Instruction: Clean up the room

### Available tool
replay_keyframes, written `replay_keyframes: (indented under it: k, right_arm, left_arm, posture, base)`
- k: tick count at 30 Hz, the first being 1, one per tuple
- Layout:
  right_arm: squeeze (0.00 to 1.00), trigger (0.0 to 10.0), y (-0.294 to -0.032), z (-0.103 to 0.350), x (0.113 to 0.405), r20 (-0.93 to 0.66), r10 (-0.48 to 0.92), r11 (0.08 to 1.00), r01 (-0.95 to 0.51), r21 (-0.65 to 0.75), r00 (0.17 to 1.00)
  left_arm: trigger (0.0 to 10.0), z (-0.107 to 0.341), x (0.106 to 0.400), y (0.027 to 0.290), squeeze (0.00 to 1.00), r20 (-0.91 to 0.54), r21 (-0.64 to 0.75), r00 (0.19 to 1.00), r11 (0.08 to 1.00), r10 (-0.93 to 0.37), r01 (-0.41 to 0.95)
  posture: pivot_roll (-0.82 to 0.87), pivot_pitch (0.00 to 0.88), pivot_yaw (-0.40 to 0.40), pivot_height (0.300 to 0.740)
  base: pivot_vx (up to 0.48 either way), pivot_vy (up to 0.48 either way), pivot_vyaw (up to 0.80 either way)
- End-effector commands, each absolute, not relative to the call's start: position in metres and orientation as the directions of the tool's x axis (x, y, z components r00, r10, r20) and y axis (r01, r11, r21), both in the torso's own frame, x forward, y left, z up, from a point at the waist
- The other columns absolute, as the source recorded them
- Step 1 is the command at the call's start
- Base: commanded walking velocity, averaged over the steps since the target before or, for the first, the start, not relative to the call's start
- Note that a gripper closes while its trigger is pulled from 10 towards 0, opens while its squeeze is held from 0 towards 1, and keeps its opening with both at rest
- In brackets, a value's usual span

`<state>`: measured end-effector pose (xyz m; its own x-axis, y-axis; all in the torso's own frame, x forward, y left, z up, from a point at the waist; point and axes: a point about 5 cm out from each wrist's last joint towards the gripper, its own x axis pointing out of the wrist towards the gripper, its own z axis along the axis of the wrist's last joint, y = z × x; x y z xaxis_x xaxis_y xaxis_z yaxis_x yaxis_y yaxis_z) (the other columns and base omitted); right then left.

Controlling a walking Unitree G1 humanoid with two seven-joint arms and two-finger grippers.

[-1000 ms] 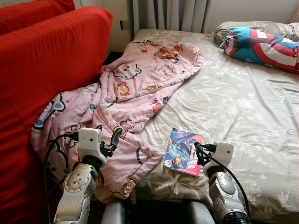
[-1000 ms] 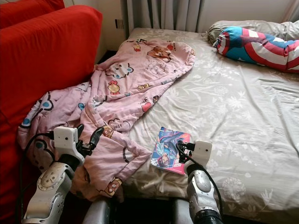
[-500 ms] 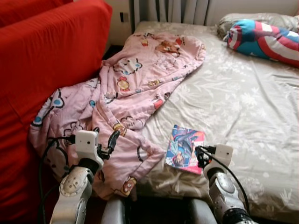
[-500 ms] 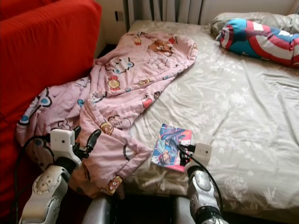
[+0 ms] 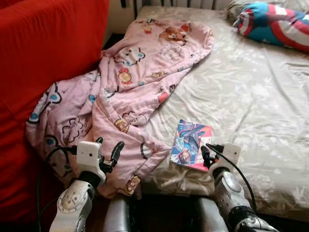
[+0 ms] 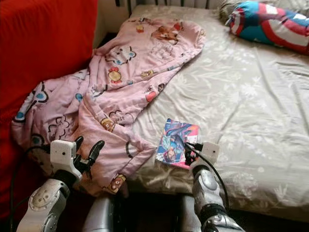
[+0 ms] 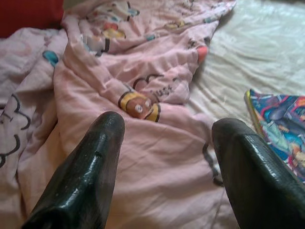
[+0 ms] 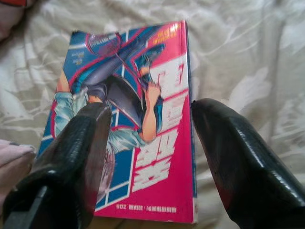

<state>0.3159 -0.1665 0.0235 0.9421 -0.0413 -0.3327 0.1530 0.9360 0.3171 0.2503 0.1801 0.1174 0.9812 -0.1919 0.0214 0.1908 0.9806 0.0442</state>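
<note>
Nothing is tidied yet, I judge. My right gripper (image 8: 152, 157) hovers spread over the book (image 5: 191, 145) at the bed's (image 5: 251, 96) near edge; my left gripper (image 7: 164, 167), also spread and empty, faces the blanket (image 5: 130, 92) spilling over the near left corner. Far right lies a pillow (image 5: 273, 24). My right wrist view reveals the book's cover figure.

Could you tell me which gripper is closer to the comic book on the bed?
Right. The right gripper hovers open at the comic book's near edge; the left gripper sits over the pink blanket, farther off.
</note>
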Motion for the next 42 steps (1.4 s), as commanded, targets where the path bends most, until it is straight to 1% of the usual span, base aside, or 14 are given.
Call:
replay_keyframes:
  k: [1, 2, 6, 10, 11, 14, 16, 22, 28, 29, 30, 33, 42]
  right_arm:
    - [0.00, 10.0, -0.169, 0.009, 0.306, -0.411, -0.047, 0.909, 0.210, 0.360, 0.911]
    - [0.00, 10.0, -0.170, 0.006, 0.304, -0.425, -0.049, 0.889, 0.234, 0.395, 0.904]
    - [0.00, 10.0, -0.172, 0.004, 0.302, -0.433, -0.056, 0.879, 0.250, 0.407, 0.900]
    - [0.00, 10.0, -0.172, 0.005, 0.303, -0.425, -0.052, 0.905, 0.222, 0.362, 0.904]
    - [0.00, 10.0, -0.172, 0.005, 0.303, -0.430, -0.048, 0.920, 0.208, 0.332, 0.901]
    - [0.00, 10.0, -0.173, 0.010, 0.306, -0.395, -0.042, 0.930, 0.180, 0.320, 0.918]
    - [0.00, 10.0, -0.173, 0.014, 0.308, -0.352, -0.041, 0.928, 0.167, 0.335, 0.935]
    - [0.00, 10.0, -0.173, 0.014, 0.307, -0.348, -0.025, 0.923, 0.156, 0.352, 0.937]
    - [0.00, 10.0, -0.166, 0.019, 0.312, -0.314, 0.015, 0.908, 0.118, 0.401, 0.949]
    - [0.00, 10.0, -0.162, 0.020, 0.314, -0.306, 0.039, 0.899, 0.100, 0.425, 0.951]
    - [0.00, 10.0, -0.162, 0.020, 0.314, -0.306, 0.039, 0.899, 0.100, 0.425, 0.951]
    - [0.00, 10.0, -0.153, 0.022, 0.316, -0.294, 0.098, 0.900, 0.042, 0.434, 0.951]
    - [0.00, 10.0, -0.152, 0.016, 0.312, -0.319, 0.108, 0.851, 0.078, 0.519, 0.942]
  left_arm:
    - [10.0, 0.119, 0.244, 0.179, 0.00, 0.011, 0.073, 0.979, 0.977, -0.204, 0.202]
    - [10.0, 0.120, 0.242, 0.179, 0.00, 0.008, 0.076, 0.979, 0.976, -0.206, 0.204]
    - [10.0, 0.120, 0.237, 0.180, 0.00, -0.002, 0.081, 0.979, 0.975, -0.205, 0.205]
    - [10.0, 0.120, 0.231, 0.183, 0.00, -0.018, 0.086, 0.980, 0.976, -0.199, 0.200]
    - [10.0, 0.120, 0.230, 0.183, 0.00, -0.022, 0.086, 0.980, 0.976, -0.198, 0.199]
    - [10.0, 0.121, 0.228, 0.183, 0.00, -0.026, 0.087, 0.980, 0.976, -0.198, 0.199]
    - [10.0, 0.121, 0.227, 0.182, 0.00, -0.032, 0.086, 0.980, 0.976, -0.197, 0.199]
    - [10.0, 0.120, 0.224, 0.181, 0.00, -0.044, 0.085, 0.979, 0.976, -0.199, 0.202]
    - [10.0, 0.119, 0.221, 0.181, 0.00, -0.058, 0.087, 0.978, 0.975, -0.199, 0.204]
    - [10.0, 0.119, 0.221, 0.180, 0.00, -0.061, 0.092, 0.977, 0.974, -0.202, 0.207]
    - [10.0, 0.119, 0.221, 0.180, 0.00, -0.061, 0.092, 0.977, 0.974, -0.202, 0.207]
    - [10.0, 0.119, 0.220, 0.180, 0.00, -0.068, 0.109, 0.975, 0.970, -0.210, 0.216]
    - [10.0, 0.120, 0.216, 0.181, 0.00, -0.078, 0.116, 0.975, 0.969, -0.209, 0.217]
  posture:
    - [0.12, 0.245, 0.040, 0.592]
    - [0.12, 0.250, 0.041, 0.592]
    - [0.13, 0.266, 0.043, 0.592]
    - [0.14, 0.284, 0.044, 0.592]
    - [0.14, 0.290, 0.044, 0.592]
    - [0.14, 0.297, 0.045, 0.572]
    - [0.14, 0.299, 0.045, 0.572]
    - [0.14, 0.305, 0.046, 0.572]
    - [0.15, 0.311, 0.050, 0.572]
    - [0.15, 0.311, 0.050, 0.572]
    - [0.15, 0.311, 0.050, 0.572]
    - [0.16, 0.312, 0.052, 0.572]
    - [0.17, 0.322, 0.055, 0.572]
  base:
    - [0.000, 0.000, 0.00]
    - [0.000, 0.000, 0.00]
    - [0.000, 0.000, 0.00]
    - [0.000, 0.000, 0.00]
    - [0.000, 0.000, 0.00]
    - [0.000, 0.000, 0.00]
    - [0.000, 0.000, 0.00]
    - [0.000, 0.000, 0.00]
    - [0.000, 0.000, 0.00]
    - [0.000, 0.000, 0.00]
    - [0.000, 0.000, 0.00]
    - [0.000, 0.000, 0.00]
    - [0.000, 0.000, 0.00]
